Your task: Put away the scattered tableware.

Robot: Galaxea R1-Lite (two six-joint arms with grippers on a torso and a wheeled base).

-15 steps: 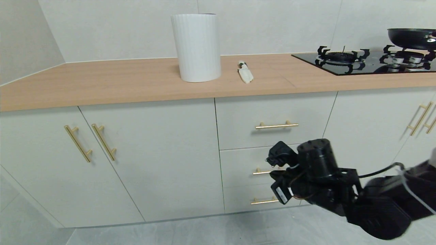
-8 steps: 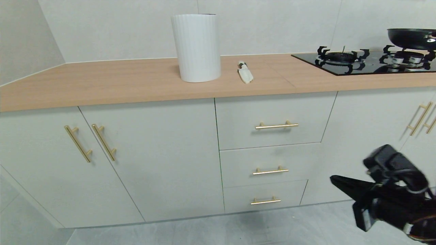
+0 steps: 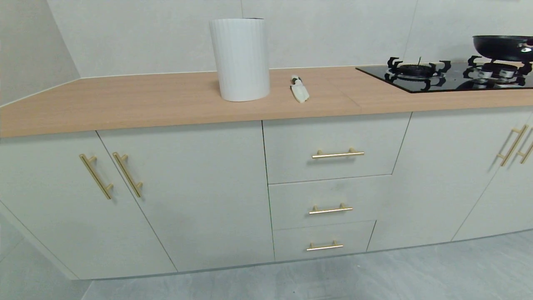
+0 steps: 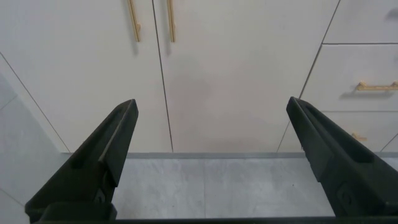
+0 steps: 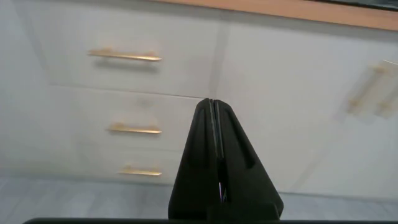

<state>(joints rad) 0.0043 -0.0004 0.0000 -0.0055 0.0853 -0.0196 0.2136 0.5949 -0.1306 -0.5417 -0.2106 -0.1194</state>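
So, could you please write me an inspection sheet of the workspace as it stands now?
Surface: wooden countertop, level and dry-looking.
Job's things: small white utensil lying flat on the countertop, to the right of the upright white ribbed container, not touching it.
Clutter: nothing seen.
Grippers: left gripper open, empty, facing the cabinet doors low near the floor; right gripper shut, empty, facing the drawers.
Cables: nothing seen.
Surroundings: gas hob at the countertop's right end, black pan on a burner; all drawers closed.
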